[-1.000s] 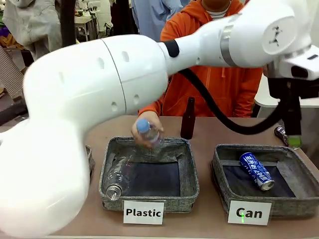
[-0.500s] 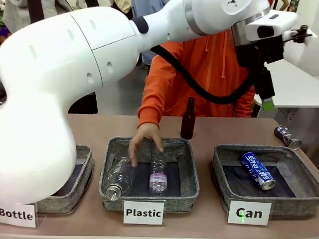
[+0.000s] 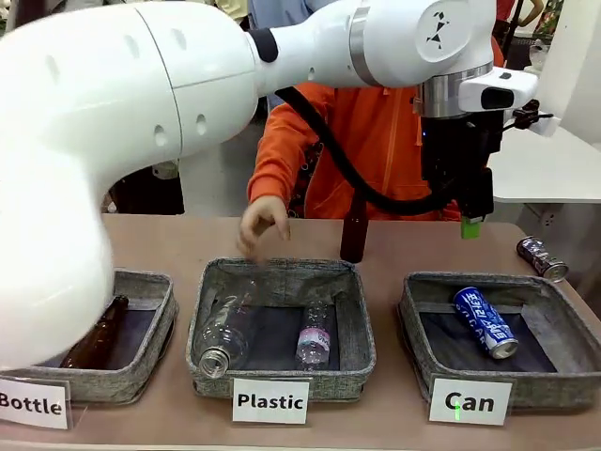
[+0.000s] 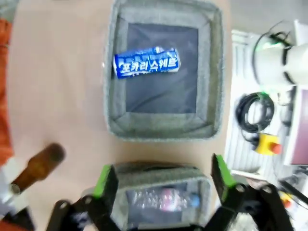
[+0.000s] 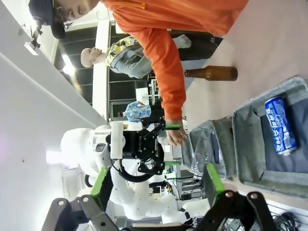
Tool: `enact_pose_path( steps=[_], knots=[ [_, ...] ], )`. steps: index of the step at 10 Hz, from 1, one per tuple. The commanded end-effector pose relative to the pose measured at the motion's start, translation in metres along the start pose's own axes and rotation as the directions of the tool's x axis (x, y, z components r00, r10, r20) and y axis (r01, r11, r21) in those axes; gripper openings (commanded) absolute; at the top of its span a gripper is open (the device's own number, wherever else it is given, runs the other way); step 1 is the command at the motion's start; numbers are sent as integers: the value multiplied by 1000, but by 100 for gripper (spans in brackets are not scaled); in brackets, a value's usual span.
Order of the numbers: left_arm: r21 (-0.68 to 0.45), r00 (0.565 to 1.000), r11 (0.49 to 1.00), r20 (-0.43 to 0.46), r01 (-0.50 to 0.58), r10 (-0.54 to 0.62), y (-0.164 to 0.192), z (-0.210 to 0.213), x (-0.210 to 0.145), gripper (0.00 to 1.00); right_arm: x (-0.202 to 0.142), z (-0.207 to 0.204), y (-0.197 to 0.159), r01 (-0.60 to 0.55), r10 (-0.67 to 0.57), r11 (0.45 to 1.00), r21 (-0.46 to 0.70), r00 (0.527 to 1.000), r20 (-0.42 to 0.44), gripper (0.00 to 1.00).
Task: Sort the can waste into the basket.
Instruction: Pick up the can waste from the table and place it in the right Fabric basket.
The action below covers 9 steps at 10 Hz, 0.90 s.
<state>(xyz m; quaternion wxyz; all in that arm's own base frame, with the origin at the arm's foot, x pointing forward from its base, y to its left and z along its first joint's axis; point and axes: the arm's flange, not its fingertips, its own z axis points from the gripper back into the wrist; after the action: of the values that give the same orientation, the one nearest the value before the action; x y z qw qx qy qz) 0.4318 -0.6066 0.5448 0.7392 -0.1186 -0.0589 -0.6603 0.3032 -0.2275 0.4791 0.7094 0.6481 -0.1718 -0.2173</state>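
Blue can [image 4: 147,62] in Can basket [image 4: 163,127], well beyond open left claw [image 4: 162,179], silver can [image 3: 542,258] on table [image 3: 423,249] beside it

It was a robotics lab: a white robot arm [image 3: 141,113] hung over the desk [image 3: 404,248], coiled black cable [image 4: 254,111] and a yellow emergency-stop box [image 4: 267,143] beside it.

Brown bench [image 3: 387,315] with three grey baskets, their signs, one bottle and one loose can.
Baskets sit in a row along the near side: Bottle basket [image 3: 127,385] at left, Plastic basket [image 3: 329,383] in the middle, Can basket [image 3: 554,390] at right, each apart from the next. A white sign stands in front of each: Bottle sign [image 3: 31,404], Plastic sign [image 3: 270,401], Can sign [image 3: 470,402]. A brown bottle [image 3: 354,230] stands upright just behind the Plastic basket. A silver can [image 3: 542,258] lies on its side near the Can basket's far right corner.
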Motion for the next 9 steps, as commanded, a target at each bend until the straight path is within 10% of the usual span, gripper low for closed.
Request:
enact_pose_path(
  steps=[1,5,9],
  knots=[
    [37,1000,999,-6,-21,21,-32,-7,-61,100,0,-4,3,-11,10,1000,-11,1000,-9,100],
    [130,994,991,107,-21,7,-19,49,-102,100,-6,-23,5,-18,16,999,-43,999,-33,100],
    [-172,897,971,384,-163,219,26,153,-303,100,-21,-86,10,-6,-11,994,-112,989,-148,100]
  ],
)
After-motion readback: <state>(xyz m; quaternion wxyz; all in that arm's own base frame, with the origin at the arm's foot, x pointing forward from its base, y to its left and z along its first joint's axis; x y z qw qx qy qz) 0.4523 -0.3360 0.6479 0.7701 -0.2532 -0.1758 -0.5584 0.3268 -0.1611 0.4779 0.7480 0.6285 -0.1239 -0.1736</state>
